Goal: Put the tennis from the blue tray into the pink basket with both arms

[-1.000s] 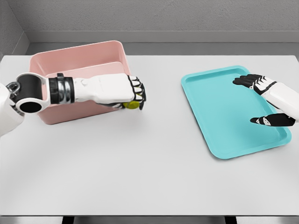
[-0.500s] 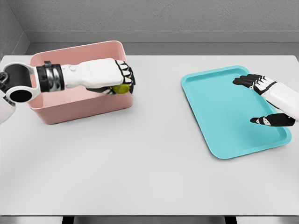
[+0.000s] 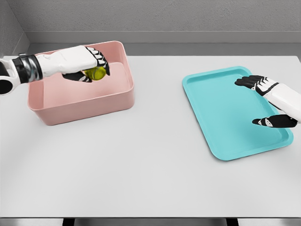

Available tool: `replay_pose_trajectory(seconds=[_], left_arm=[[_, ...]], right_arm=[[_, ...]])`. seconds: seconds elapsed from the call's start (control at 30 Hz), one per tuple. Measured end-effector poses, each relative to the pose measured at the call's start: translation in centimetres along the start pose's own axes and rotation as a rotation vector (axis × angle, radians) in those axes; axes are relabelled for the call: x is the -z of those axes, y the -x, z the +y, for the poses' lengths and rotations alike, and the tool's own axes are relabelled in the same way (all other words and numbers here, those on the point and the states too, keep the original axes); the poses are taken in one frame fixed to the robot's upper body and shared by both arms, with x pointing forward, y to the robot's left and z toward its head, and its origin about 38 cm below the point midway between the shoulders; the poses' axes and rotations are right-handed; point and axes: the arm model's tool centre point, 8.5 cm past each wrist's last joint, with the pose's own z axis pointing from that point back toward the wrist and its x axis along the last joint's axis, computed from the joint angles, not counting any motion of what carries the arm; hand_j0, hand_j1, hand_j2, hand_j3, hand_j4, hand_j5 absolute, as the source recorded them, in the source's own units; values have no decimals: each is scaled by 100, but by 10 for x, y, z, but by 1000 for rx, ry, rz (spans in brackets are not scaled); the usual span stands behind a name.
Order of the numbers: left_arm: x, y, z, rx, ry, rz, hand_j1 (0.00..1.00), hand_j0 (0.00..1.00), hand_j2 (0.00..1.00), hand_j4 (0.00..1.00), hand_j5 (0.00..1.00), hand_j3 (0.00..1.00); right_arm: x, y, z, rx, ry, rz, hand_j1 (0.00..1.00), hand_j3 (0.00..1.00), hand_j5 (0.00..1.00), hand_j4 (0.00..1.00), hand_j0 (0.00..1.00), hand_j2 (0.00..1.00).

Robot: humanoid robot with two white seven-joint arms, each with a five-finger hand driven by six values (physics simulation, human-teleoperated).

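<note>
— Left hand [image 3: 87, 63] has its fingers curled round the tennis ball [image 3: 96, 73], holding it over the open top of the pink basket [image 3: 84, 101]. See the yellow-green showing under the dark fingertips?

— I see it. Why hold it there, not nearer the rim?

— My guess is so the ball falls well inside. It sits over the middle of the basket, away from the walls, so letting go should drop it straight onto the bottom instead of bouncing off an edge.

— And the other hand?

— Right hand [image 3: 268, 101] hangs over the far side of the blue tray [image 3: 221, 122], fingers and thumb spread wide, nothing between them. The tray looks bare, which fits the ball having been taken across. Basket and tray stand well apart on the white surface [image 3: 150, 174], so I'd judge each arm covers its own side.

— Can you tell how high the ball is above the basket floor?

— Not from here. The hand covers most of the ball, and the left arm is cut off at the picture's edge. The right forearm runs out of view too.
</note>
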Motion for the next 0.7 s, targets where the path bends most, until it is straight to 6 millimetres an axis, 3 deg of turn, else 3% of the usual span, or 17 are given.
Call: replay_pose_trajectory(seconds=[0.03,0.33,0.47,0.6,0.7], left_arm=[[-2,3,-1,-11,-2,7,100,100,100,100,100,100],[-22,17,-1,-55,-25,47,100,100,100,100,100,100],[-51,32,0,-62,-19,99,100,100,100,100,100,100],[-88,44,-23,-113,20,159,100,100,100,100,100,100],[-105,52,-20,-111,25,194,100,100,100,100,100,100]], right_arm=[[0,0,0,0,0,0,100,100,100,100,100,100],[0,0,0,1,1,0,100,100,100,100,100,100],[0,0,0,1,1,0,100,100,100,100,100,100],[0,0,0,1,1,0,100,100,100,100,100,100],[0,0,0,1,1,0,100,100,100,100,100,100]])
